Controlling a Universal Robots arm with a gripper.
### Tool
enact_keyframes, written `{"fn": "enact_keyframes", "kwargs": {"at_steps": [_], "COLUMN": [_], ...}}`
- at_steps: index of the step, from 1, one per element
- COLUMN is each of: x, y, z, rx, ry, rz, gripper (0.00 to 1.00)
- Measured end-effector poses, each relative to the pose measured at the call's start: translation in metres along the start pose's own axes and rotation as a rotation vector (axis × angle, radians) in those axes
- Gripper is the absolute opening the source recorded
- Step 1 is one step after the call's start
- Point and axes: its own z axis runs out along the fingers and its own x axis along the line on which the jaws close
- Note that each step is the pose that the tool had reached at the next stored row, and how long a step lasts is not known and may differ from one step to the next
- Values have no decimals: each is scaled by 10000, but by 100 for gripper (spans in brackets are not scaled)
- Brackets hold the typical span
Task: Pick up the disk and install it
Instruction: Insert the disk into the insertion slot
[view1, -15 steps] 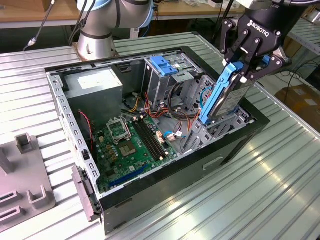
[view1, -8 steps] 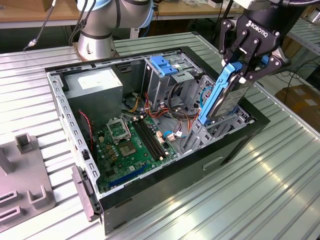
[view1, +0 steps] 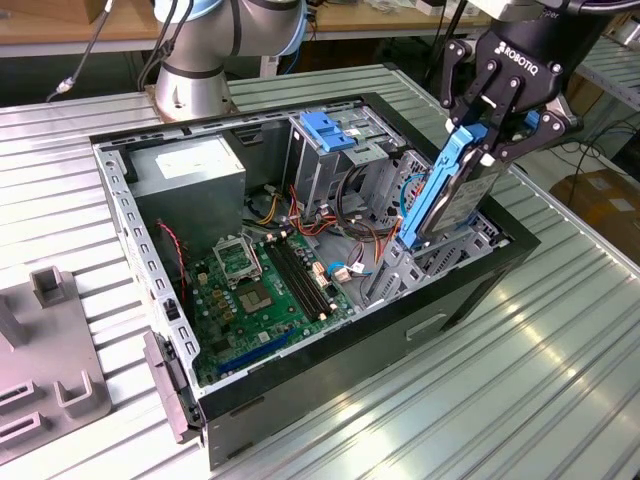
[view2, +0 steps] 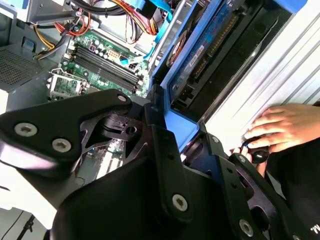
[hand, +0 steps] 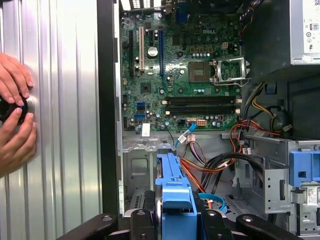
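Disk (view1: 455, 195) pinched at its upper end between my jaws, one finger on either side. It hangs on edge and tilted, top leaning toward the exterior view's right, lower end down inside the open computer case (view1: 470, 290) at its right end.

At the exterior view's left a grey fixture plate (view1: 50, 350) lies on the ribbed table (view1: 560, 380), apart from the case. Inside the case, the power supply (view1: 190, 170) fills the far left corner and the motherboard (view1: 265, 290) covers the near left floor. The drive cage (view1: 335, 135) with its blue top stands far and central. Loose cables (view1: 355, 215) cross the gap between that cage and the disk. On the disk's right the black case wall is near. I cannot tell whether the lower end touches the bay metal.

My gripper (view1: 492, 138) reaches in from the upper right, above the case rim, fingers pointing straight down.

The first wrist view looks along the disk's blue edge toward the motherboard, and it shows a person's hands (hand: 14, 80) on the table outside the case wall, around a small dark object (hand: 12, 107). The second wrist view shows the disk's board-side face and one of those hands resting on the table
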Motion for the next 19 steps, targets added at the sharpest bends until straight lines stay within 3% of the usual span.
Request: {"fn": "enact_keyframes", "kwargs": {"at_steps": [5, 11, 19], "x": [-1, -3, -2], "y": [7, 8, 8], "z": [7, 35, 117], "rx": [-2, -2, -2], "ry": [-1, 0, -1], "rz": [-303, -312, -312], "gripper": [37, 37, 37]}}
